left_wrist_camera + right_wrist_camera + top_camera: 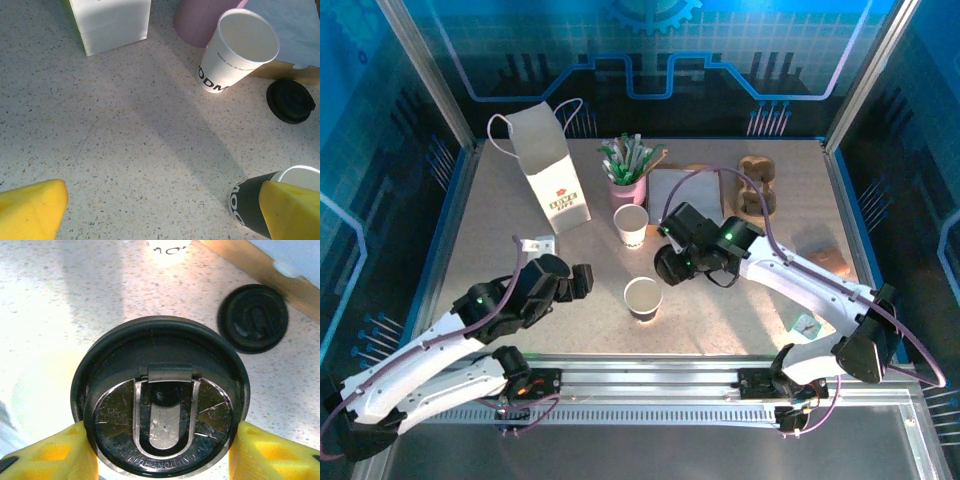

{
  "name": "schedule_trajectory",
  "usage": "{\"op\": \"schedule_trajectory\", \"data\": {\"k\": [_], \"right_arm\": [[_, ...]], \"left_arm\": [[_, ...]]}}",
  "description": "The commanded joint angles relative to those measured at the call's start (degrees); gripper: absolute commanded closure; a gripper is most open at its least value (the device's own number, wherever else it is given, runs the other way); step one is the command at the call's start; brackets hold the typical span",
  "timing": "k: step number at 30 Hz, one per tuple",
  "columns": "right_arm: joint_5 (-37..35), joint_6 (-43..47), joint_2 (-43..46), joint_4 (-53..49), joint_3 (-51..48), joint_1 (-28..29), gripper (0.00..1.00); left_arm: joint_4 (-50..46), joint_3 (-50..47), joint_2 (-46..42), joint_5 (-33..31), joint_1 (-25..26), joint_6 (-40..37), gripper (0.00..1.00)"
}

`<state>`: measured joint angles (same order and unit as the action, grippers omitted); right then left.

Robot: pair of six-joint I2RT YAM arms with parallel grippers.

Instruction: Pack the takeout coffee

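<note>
Your right claw [160,454] is clenched on a black lid [160,390], one yellow finger on each side of its rim. It holds the lid above the desk [720,325], between the white cup [631,224] and the dark cup [642,297] and a little to their right. Your left claw [578,282] is released, its fingers spread wide just left of the dark cup, gripping nothing. Both cups stand upright and uncovered. A second lid [290,101] lies flat on the desk near the white cup, which stands just in front of the pink cup [626,190].
</note>
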<state>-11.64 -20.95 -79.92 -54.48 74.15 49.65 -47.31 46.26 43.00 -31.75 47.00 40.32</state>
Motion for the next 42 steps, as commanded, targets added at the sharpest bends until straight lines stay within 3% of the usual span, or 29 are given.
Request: {"op": "schedule_trajectory", "data": {"k": [1, 15, 42], "right_arm": [[2.3, -0.5, -0.2, -3.8, 2.9, 2.6, 0.43], [3.7, 1.0, -11.8, -8.3, 10.4, 10.3, 0.44], [0.0, 1.3, -23.0, -14.7, 17.4, 12.5, 0.43]], "left_arm": [[0.6, -0.9, -0.9, -1.3, -0.5, -0.5, 0.01], [0.0, -3.3, -4.1, -0.8, -0.7, 0.7, 0.01], [0.7, -5.0, -5.2, -0.4, -0.7, 0.7, 0.01]]}}
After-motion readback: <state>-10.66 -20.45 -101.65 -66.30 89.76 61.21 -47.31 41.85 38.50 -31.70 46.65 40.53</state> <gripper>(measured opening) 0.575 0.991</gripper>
